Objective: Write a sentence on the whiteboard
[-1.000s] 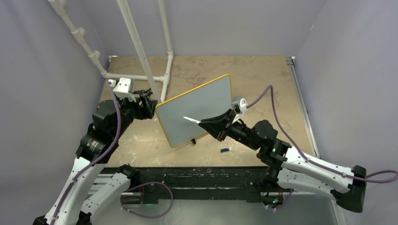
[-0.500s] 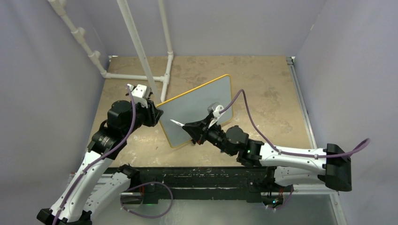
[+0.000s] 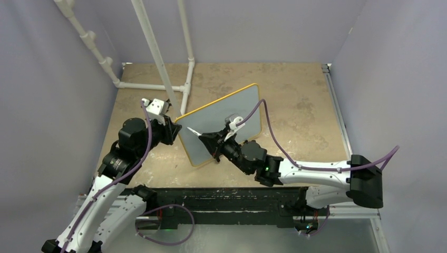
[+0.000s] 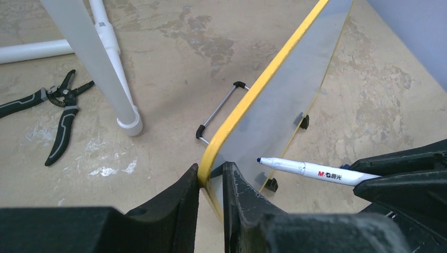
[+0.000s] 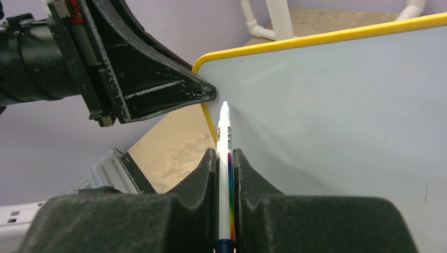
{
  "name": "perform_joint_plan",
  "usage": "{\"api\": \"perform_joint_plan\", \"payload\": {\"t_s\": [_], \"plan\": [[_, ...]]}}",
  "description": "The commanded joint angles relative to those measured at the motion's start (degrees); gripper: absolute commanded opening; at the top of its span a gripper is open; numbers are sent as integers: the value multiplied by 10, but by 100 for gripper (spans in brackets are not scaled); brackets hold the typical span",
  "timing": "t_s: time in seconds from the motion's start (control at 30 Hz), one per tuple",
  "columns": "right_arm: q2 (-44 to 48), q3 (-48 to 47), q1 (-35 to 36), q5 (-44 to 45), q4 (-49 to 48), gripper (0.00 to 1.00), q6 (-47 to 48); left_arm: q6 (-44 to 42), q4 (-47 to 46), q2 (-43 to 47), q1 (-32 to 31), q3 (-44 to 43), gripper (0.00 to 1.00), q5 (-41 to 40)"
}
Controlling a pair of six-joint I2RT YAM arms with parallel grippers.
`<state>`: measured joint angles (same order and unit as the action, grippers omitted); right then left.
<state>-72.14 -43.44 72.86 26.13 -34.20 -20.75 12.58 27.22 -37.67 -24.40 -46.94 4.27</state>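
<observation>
left pincer (image 4: 211, 176) clamping whiteboard (image 4: 284, 100), right pincer (image 5: 225, 156) holding marker (image 5: 225, 129)

Mottled tan worktop (image 3: 295, 95); black pliers (image 4: 52, 116) lie beside a white pipe frame (image 3: 147, 85); the whiteboard (image 3: 221, 108) stands tilted on it.

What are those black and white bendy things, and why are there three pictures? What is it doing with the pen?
Those are two robot arms with pincher hands called grippers. One picture looks down from above; the other two come from small cameras on each wrist. The left gripper pinches the yellow rim of the whiteboard to steady it. The right gripper holds a marker, its tip near the board's corner; I can't tell if it touches. No writing shows yet. On the table lie pliers beside a white pipe frame.
</observation>
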Motion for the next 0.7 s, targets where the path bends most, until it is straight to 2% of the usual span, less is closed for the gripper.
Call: {"api": "perform_joint_plan", "payload": {"t_s": [0.0,0.13,0.67], "plan": [[-7,-31,4,28,-39,0,20,-24,-18,1,2,13,8,-3],[-11,-29,5,33,-53,0,24,-29,-21,0,2,14,0,-1],[-41,-42,5,39,-70,0,35,-45,-23,2,2,18,0,15]]}}
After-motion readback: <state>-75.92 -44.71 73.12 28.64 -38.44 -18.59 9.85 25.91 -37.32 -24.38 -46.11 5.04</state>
